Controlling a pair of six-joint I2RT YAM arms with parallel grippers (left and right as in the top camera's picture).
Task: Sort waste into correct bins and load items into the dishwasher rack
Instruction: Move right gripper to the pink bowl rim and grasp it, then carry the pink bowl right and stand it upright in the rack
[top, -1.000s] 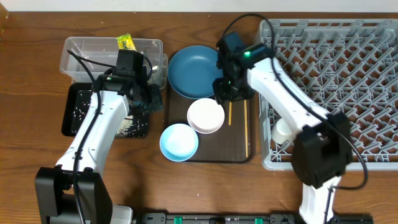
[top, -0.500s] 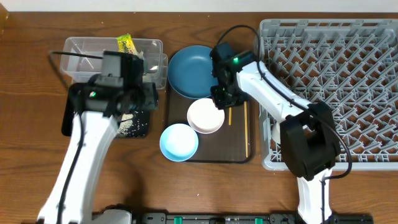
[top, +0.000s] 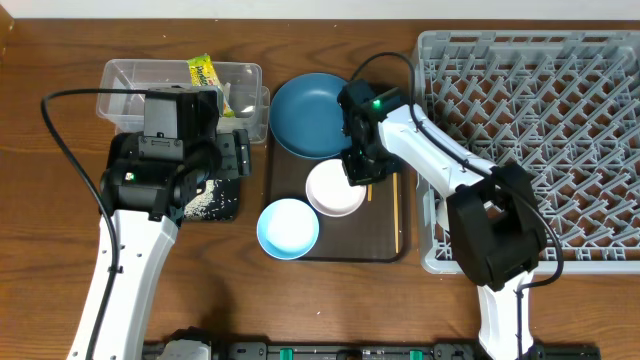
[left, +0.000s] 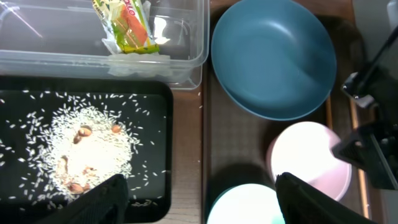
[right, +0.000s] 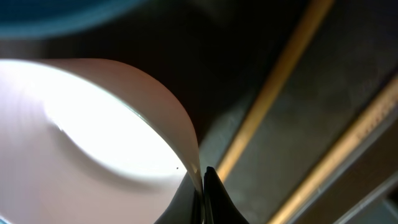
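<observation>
white and glossy, the white bowl (top: 332, 190) sits on the brown serving tray (top: 350, 238) in the middle of the overhead frame. it is just below the dark blue plate (top: 310, 115) and up-right of the light blue bowl (top: 288, 228). my right gripper (right: 204, 186) is clenched on its right rim. in the right wrist view the thin wall runs down between my fingertips (right: 215, 198) at bottom centre, and the bowl's inside glares bright. two wooden chopsticks (right: 273, 87) lie on the tray just right of it. my left gripper (left: 202, 199) is released, its fingers spread to the lower left and lower right of its view. beneath it are the black tray (left: 152, 180) with a heap of rice (left: 93, 146) and, upper left, the yellow-green wrapper (left: 127, 25) in the clear tub (left: 186, 56).
</observation>
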